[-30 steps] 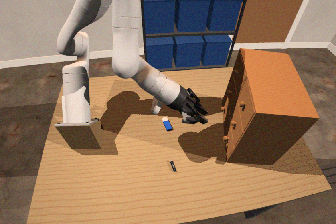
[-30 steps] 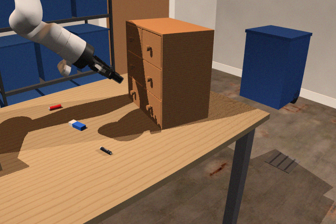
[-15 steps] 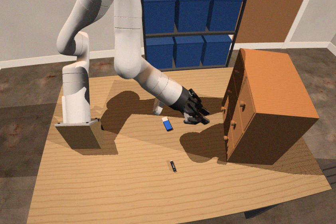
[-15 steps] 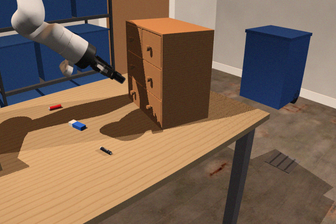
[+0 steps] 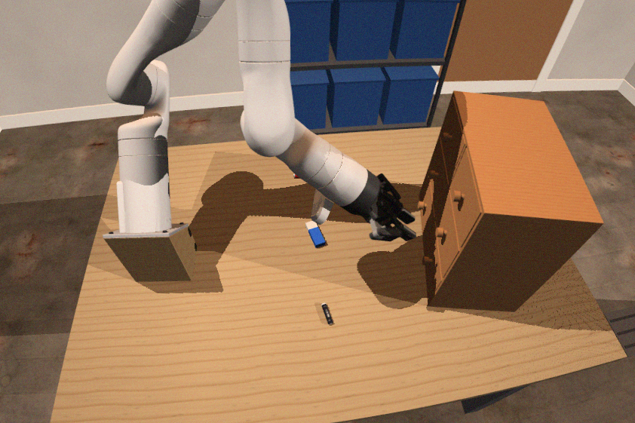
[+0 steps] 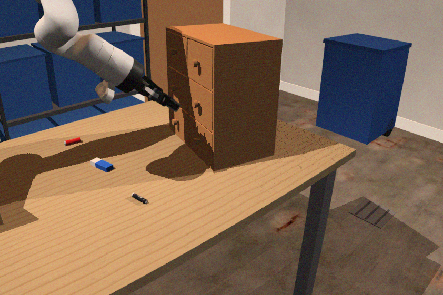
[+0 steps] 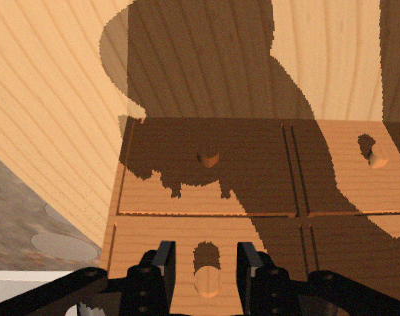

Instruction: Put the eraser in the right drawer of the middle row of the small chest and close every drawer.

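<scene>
The blue and white eraser [image 5: 315,233] [image 6: 101,164] lies flat on the table, left of the chest and apart from my gripper. The small wooden chest [image 5: 513,161] [image 6: 243,98] stands upright with all its drawers pushed in. My gripper [image 5: 409,230] [image 6: 174,105] [image 7: 206,260] is level with the middle row, just in front of the right drawer's knob [image 5: 440,231] [image 6: 195,104] [image 7: 207,282]. The fingers stand narrowly apart. In the wrist view the knob shows in the gap between them, with room on both sides. Nothing is held.
A black battery [image 5: 326,314] [image 6: 139,198] lies nearer the table's front. A small red cylinder [image 6: 72,140] lies further back on the left. The arm's base [image 5: 148,249] stands at the left. Blue bins on a rack are behind the table.
</scene>
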`<state>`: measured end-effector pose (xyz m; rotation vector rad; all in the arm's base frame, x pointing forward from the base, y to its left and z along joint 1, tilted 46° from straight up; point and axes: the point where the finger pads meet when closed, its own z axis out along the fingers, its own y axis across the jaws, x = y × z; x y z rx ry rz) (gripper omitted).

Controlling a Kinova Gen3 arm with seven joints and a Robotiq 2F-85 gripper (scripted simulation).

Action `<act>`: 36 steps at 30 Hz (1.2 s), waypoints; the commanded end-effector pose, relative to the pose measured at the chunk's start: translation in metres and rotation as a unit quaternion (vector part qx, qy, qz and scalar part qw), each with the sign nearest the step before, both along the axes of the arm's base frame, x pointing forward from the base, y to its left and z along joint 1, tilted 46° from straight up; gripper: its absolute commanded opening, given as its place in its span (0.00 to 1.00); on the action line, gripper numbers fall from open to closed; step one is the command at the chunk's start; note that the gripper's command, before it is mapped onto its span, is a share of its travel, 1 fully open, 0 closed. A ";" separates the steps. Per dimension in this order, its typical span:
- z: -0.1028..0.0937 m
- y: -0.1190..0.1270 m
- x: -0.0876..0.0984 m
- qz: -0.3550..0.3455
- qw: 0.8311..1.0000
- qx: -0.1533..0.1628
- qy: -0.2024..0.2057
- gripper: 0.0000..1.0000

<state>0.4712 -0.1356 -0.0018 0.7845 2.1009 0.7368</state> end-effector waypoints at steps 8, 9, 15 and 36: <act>-0.006 0.001 0.021 0.003 1.000 -0.001 -0.002 0.33; -0.007 0.001 0.021 0.003 1.000 -0.001 -0.002 0.33; -0.007 0.001 0.022 0.003 1.000 -0.001 -0.002 0.33; -0.007 0.001 0.022 0.003 1.000 -0.001 -0.002 0.33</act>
